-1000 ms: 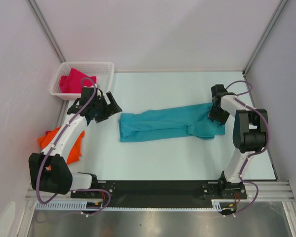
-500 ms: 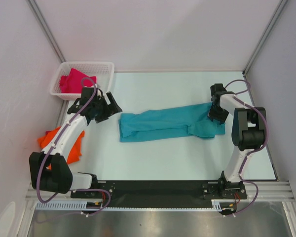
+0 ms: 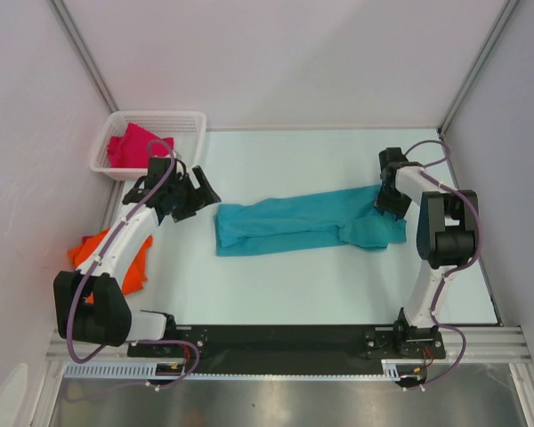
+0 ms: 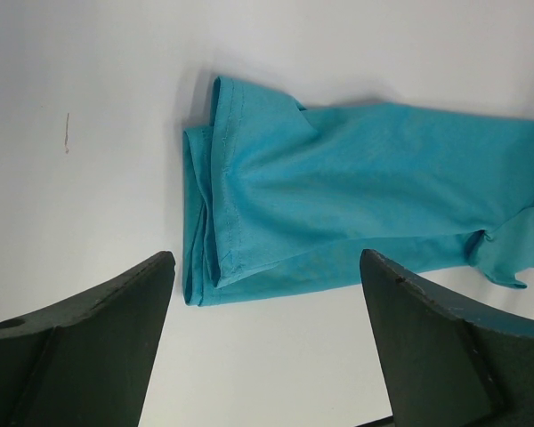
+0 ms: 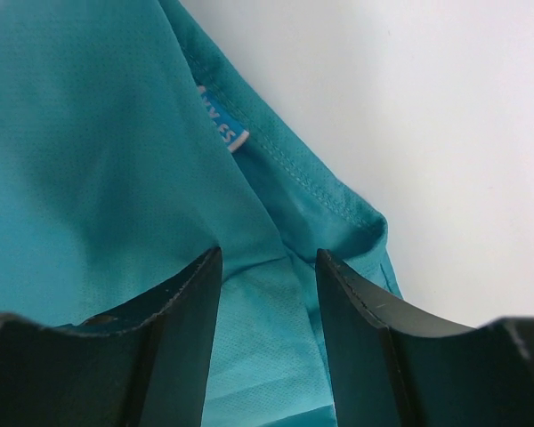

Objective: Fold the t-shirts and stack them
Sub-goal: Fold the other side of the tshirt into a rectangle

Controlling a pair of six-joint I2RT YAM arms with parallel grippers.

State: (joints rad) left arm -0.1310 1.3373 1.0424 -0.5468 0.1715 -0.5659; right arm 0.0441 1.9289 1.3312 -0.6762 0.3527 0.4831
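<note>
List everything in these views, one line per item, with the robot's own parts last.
teal t-shirt: one, teal-blue, lying as a long band across the middle of the table
orange t-shirt: one, bright orange, crumpled at the table's left edge, partly hidden by the left arm
magenta t-shirt: one, magenta-red, bunched inside the basket
basket: one, white lattice, far left corner
table: one, pale, under everything
left gripper: one, black fingers, open, just off the teal t-shirt's left end
right gripper: one, black fingers, open, over the cloth at the teal t-shirt's right end
</note>
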